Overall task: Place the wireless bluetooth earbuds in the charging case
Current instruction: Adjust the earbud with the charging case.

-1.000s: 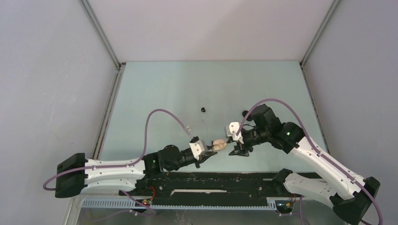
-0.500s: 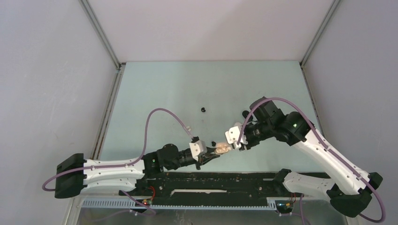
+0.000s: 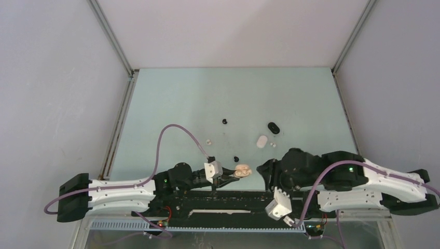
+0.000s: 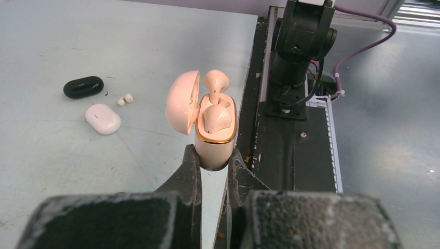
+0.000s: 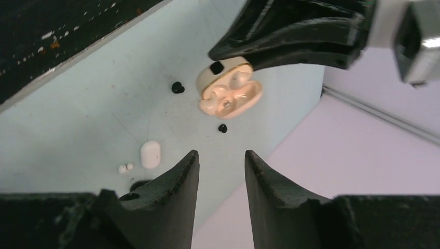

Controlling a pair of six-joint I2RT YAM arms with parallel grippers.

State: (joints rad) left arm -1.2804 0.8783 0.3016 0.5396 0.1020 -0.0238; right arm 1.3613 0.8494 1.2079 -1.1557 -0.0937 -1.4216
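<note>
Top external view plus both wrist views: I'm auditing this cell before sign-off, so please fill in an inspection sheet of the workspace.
surface: pale green table, matte.
job's things: pink case with lid open, seated bud inside, raised bud standing proud; black case, white case and white buds lying close together; black buds loose, apart.
clutter: tiny white item, too small to identify.
pincers: left pincer shut on pink case; right pincer open, empty.
cables: purple cables looping off both arms.
surroundings: grey walls, metal corner rails.

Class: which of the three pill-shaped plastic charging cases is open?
The pale pink case in the left gripper, lid swung back; the black case and white case lie shut.
</note>
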